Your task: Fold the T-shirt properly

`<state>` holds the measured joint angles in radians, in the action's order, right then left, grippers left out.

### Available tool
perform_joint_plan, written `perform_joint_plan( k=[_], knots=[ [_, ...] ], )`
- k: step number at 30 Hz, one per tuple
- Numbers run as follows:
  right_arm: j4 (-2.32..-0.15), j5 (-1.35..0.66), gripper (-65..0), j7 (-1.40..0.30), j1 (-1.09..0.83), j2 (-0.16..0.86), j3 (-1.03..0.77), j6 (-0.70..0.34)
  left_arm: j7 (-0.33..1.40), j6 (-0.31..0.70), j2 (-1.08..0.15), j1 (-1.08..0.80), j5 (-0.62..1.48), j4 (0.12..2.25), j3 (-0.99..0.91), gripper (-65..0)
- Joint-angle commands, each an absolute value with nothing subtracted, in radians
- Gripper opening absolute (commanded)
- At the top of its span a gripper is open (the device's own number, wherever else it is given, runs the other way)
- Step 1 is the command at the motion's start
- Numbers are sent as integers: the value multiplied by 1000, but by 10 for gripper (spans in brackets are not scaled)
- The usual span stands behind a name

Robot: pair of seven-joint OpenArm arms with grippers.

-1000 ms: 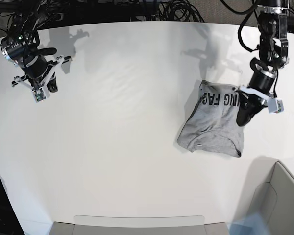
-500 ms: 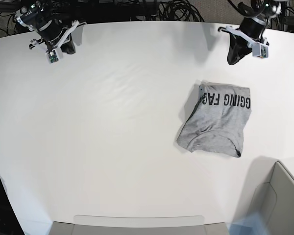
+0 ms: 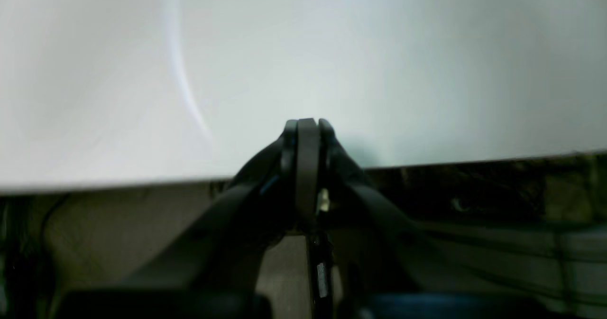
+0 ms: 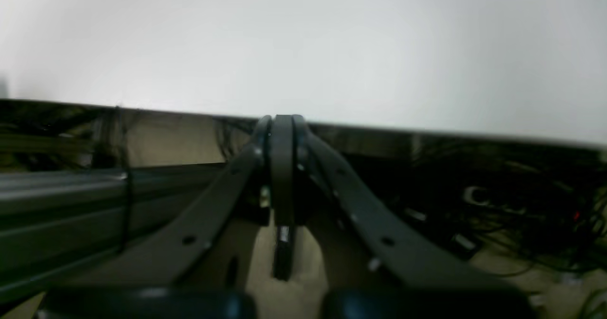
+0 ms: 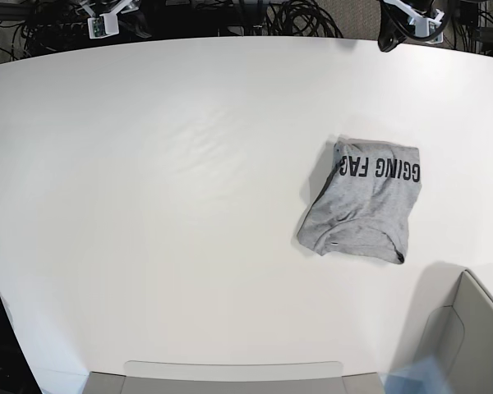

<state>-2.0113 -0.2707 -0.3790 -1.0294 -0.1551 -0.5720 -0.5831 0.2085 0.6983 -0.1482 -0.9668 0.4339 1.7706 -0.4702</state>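
The heather-grey T-shirt (image 5: pixel 363 202) lies folded into a compact bundle on the right part of the white table (image 5: pixel 189 205), with black block lettering along its far edge. My left gripper (image 3: pixel 307 125) is shut and empty, hanging over the table's far edge; in the base view it (image 5: pixel 388 41) is at the top right, far from the shirt. My right gripper (image 4: pixel 280 121) is shut and empty past the far edge; in the base view it (image 5: pixel 138 29) sits at the top left. The shirt does not show in either wrist view.
A grey bin (image 5: pixel 464 345) stands at the front right corner. A flat grey tray edge (image 5: pixel 230 377) runs along the front. Black cables (image 5: pixel 296 16) lie behind the table's far edge.
Both arms have pulled back from over the table to its far edge. The left gripper has left the shirt. The shirt lies as it did half a second ago.
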Motion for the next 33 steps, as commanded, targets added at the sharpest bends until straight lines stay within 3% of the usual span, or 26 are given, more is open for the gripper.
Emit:
perform_joint_plan(
  k=[1,8,12,18,27,33],
  knots=[
    [-1998,-282,-650,-346,-1052,-153,-573,-591,191,698,-145,-980,421,1753,-503,-650],
    [-1742,-263,-650,-159,-1053,-136,-575,-598,191,698,-36,-905,303,1564,-633,-650],
    [-1609,-183,-650,-64,-1020,-134,-585,-677,189,698,25,-832,205,1469,-746,-650],
    [-1354,-90,-650,-2,-878,-127,-719,-698,117,698,105,-722,19,1323,-872,-650],
    [-974,300,-650,194,-561,-105,-1055,-698,-168,698,108,-529,-272,848,-1049,-650],
    [-730,630,-650,306,-369,-45,-1277,-698,-282,698,28,-397,-473,539,-1196,-650]
  ],
)
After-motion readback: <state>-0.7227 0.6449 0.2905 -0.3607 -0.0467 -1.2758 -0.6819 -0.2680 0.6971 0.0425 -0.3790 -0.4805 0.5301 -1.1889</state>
